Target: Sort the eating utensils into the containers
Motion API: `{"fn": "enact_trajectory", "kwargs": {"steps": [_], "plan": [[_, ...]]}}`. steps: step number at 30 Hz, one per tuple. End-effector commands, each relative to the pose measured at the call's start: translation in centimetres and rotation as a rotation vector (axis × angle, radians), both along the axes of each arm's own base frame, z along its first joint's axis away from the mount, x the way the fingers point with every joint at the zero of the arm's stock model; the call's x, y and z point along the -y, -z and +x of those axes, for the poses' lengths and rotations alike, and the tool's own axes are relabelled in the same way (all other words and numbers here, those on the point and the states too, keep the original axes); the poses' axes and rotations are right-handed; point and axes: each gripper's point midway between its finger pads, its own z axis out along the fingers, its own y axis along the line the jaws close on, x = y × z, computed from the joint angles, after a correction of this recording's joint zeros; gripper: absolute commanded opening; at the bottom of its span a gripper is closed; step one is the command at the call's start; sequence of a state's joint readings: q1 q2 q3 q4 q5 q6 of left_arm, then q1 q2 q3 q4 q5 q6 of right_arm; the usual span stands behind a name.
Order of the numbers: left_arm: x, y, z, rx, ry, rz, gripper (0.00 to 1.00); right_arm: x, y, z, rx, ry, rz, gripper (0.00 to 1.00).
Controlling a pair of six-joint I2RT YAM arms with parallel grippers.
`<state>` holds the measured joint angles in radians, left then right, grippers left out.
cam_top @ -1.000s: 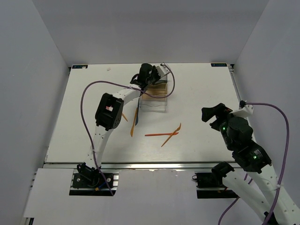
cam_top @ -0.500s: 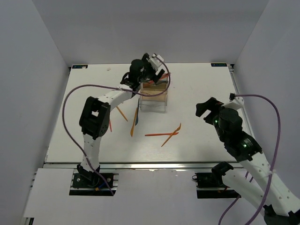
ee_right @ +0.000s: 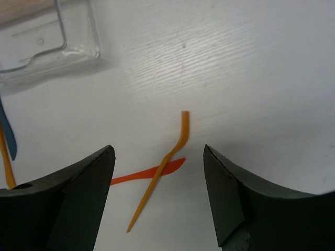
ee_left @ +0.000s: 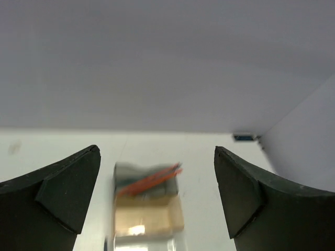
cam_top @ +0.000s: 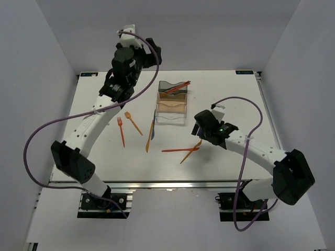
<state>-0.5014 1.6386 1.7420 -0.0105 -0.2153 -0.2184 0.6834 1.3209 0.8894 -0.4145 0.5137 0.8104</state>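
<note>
The containers (cam_top: 172, 103) stand in a row at the table's back middle: grey (ee_left: 125, 175), amber (ee_left: 149, 219), then clear (ee_right: 47, 36). Two red utensils (cam_top: 176, 87) lean in the grey bin. My left gripper (cam_top: 151, 48) is raised high near the back wall, open and empty (ee_left: 157, 172). My right gripper (cam_top: 200, 128) hovers open (ee_right: 158, 157) over an orange curved utensil (ee_right: 175, 149) crossed on a red knife (ee_right: 141, 178). It touches neither of them.
Left of the bins lie an orange fork (cam_top: 121, 130), an orange spoon (cam_top: 133, 123), an orange knife (cam_top: 148, 142) and a blue knife (cam_top: 153, 128). The blue knife (ee_right: 8, 136) shows at the right wrist view's left edge. White walls enclose the table.
My left gripper opened over the grey bin, left a red utensil there, then rose up and to the left. My right arm swung in over the crossed utensils, its jaws narrowing slightly.
</note>
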Motion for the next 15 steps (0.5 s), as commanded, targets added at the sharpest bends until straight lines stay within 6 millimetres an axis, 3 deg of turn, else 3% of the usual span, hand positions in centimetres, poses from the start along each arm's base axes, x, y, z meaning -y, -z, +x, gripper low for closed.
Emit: {"fn": "enact_trajectory", "kwargs": {"steps": [1,2,3,4,6,7,8,15], "plan": [[-5.4,9.8,-3.6,-0.408,-0.261,-0.075,0.98,-2.0,-0.7,-0.2,0.045,0.112,0.078,0.73],[-6.3,11.5,-5.1,-0.471,-0.285,-0.066,0.98,-2.5,-0.3,-0.4,0.038,0.117,0.083,0.71],[-7.2,10.5,-7.0,-0.458,-0.282,-0.092,0.98,-3.5,0.5,-0.8,0.024,0.116,0.084,0.68],[-7.1,13.5,-8.3,-0.518,-0.247,-0.063,0.98,-4.0,0.9,-0.9,0.02,0.119,0.08,0.55],[-7.1,14.4,-10.4,-0.531,-0.182,-0.038,0.98,-4.6,2.0,-1.3,-0.012,0.138,0.061,0.35],[-7.8,15.1,-12.0,-0.537,-0.166,-0.015,0.98,-4.6,2.3,-1.3,-0.016,0.155,0.054,0.32],[-8.6,14.9,-13.3,-0.524,-0.157,0.02,0.98,-4.4,2.9,-1.4,-0.037,0.176,0.04,0.31],[-11.5,23.0,-16.7,-0.672,-0.176,0.283,0.98,-3.5,5.2,-2.5,-0.078,0.213,0.025,0.34]]}}
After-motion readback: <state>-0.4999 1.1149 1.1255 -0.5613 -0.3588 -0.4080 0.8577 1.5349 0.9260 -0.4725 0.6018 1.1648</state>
